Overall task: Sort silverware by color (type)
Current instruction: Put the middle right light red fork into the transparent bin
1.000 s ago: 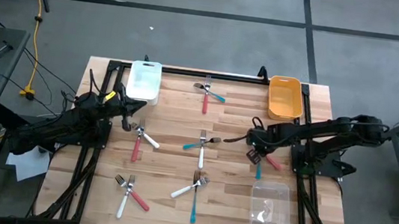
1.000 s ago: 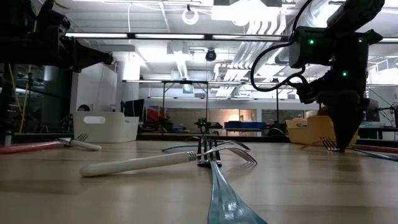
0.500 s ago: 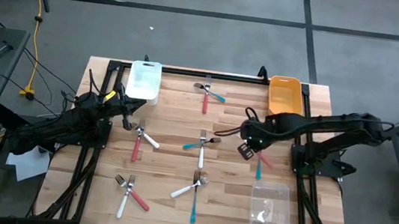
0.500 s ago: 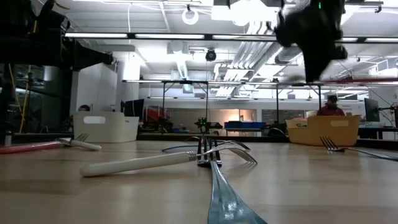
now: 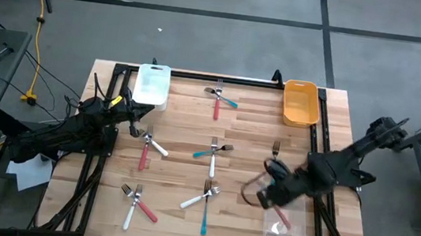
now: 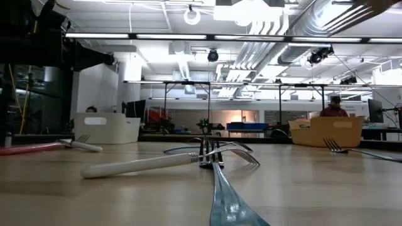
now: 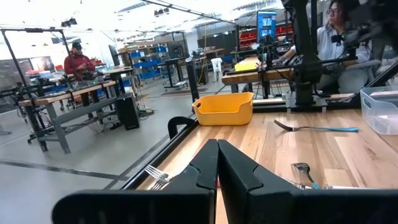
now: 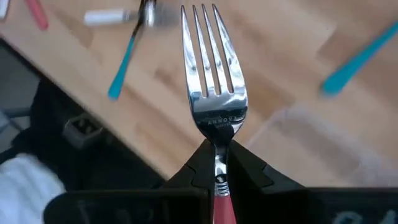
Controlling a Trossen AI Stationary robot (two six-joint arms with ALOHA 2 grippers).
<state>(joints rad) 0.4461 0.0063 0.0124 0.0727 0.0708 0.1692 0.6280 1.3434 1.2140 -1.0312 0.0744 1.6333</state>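
The surface [image 5: 248, 134] is a pale wood-plank top set in a black frame. At its far edge a white bin [image 5: 152, 84] stands toward the left and an orange bin [image 5: 300, 103] toward the right; a clear bin [image 5: 287, 223] sits near the front right corner. Forks lie scattered on the planks: a crossed red and teal pair [image 5: 220, 100] between the far bins, a red and white pair [image 5: 149, 147] at left, a teal and white pair [image 5: 214, 152] at centre, a teal fork [image 5: 274, 156] alone at right, and two more clusters [image 5: 205, 200] [image 5: 137, 203] near the front.

Bright overhead ceiling lights [image 6: 188, 36], soft shadows, motion-blurred tabletop [image 8: 292, 74] behind.
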